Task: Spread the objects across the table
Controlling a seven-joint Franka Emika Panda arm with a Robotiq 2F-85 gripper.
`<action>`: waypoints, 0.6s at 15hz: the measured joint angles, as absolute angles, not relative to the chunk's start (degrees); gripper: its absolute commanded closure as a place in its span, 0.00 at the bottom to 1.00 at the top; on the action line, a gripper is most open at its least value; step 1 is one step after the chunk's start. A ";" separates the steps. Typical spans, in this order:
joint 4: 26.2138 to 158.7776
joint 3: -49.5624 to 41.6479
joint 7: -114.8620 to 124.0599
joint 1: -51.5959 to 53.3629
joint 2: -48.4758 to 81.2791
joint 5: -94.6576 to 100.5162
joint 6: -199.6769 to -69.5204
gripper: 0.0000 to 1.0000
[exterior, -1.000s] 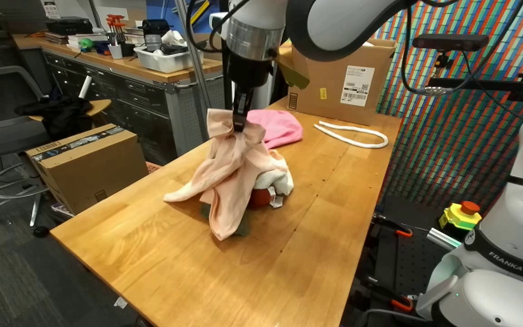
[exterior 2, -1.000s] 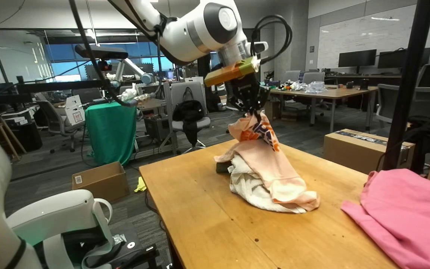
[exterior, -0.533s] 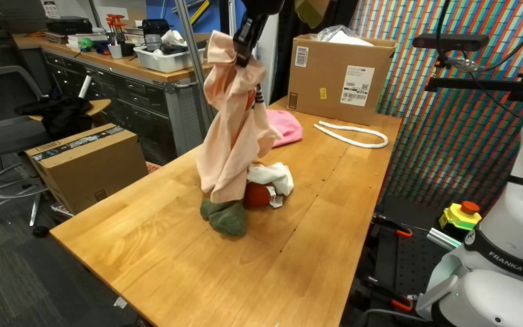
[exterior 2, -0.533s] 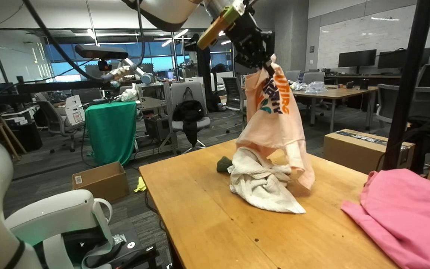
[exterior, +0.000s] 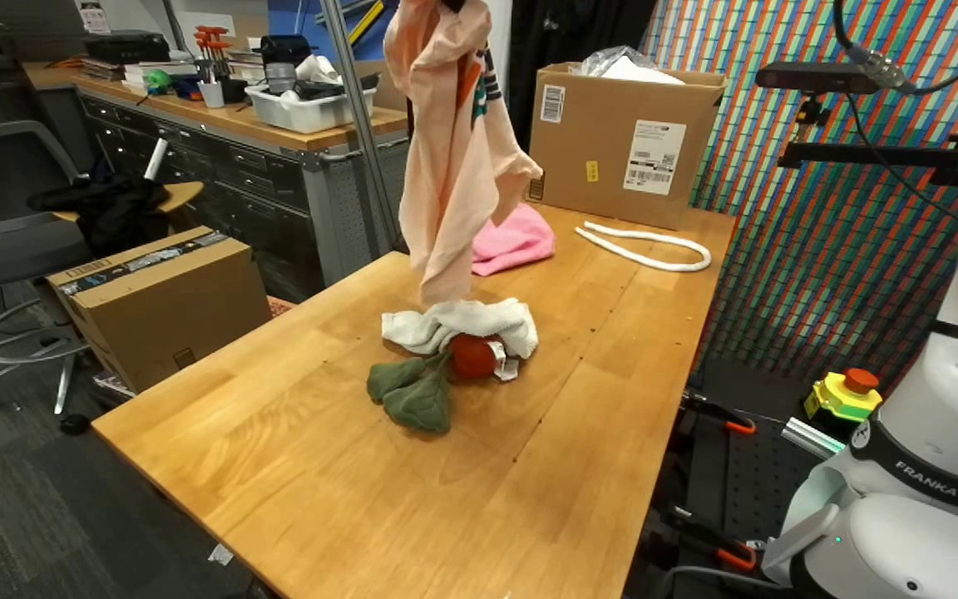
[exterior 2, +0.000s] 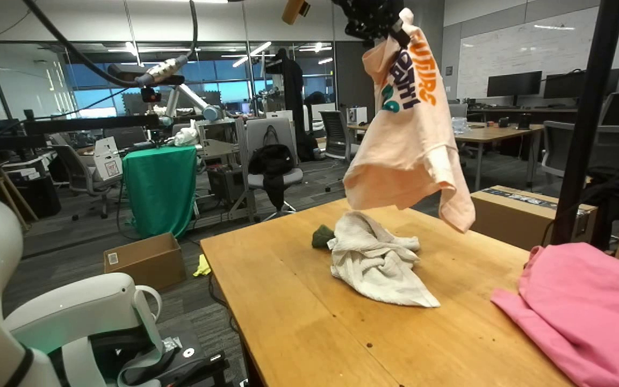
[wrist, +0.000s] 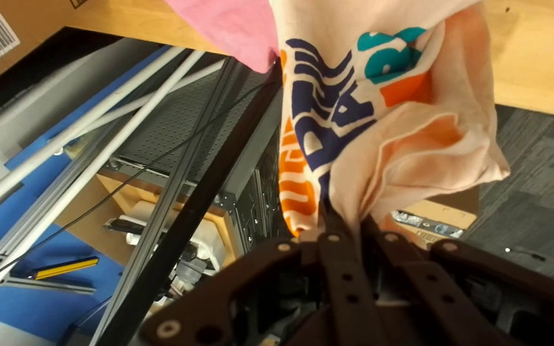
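My gripper [exterior 2: 395, 40] is shut on a peach cloth [exterior 2: 409, 156] with orange, navy and teal print. The cloth hangs in the air above the wooden table [exterior: 321, 491], clear of it. The wrist view shows the fingertips [wrist: 351, 218] pinching a bunched fold. Below lies a crumpled white towel [exterior: 446, 323], also in an exterior view [exterior 2: 376, 263]. Against it sits a red round thing [exterior: 472, 358] with white tags, touching green leaf-shaped parts [exterior: 417, 399]. A pink cloth [exterior: 516, 237] and a white rope loop [exterior: 678, 267] lie farther along the table.
A large cardboard box [exterior: 612, 158] stands at the table's end beside the rope. Another cardboard box [exterior: 171, 308] is on the floor past the table edge. A dark upright post [exterior 2: 583, 129] stands near the pink cloth. A metal pole [exterior: 360, 108] rises behind the table.
My gripper has risen with the peach cloth, lifting it off the pile. The white towel, red thing and green parts are now uncovered. The pink cloth and rope have not moved.
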State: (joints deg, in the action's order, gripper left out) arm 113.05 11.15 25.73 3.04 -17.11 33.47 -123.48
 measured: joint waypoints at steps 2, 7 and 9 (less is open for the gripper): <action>111.89 11.19 27.09 2.56 -17.45 33.47 -123.26 0.96; 110.38 11.68 28.87 1.68 -17.11 33.51 -121.99 0.96; 109.58 12.30 28.90 1.62 -15.99 33.51 -120.18 0.96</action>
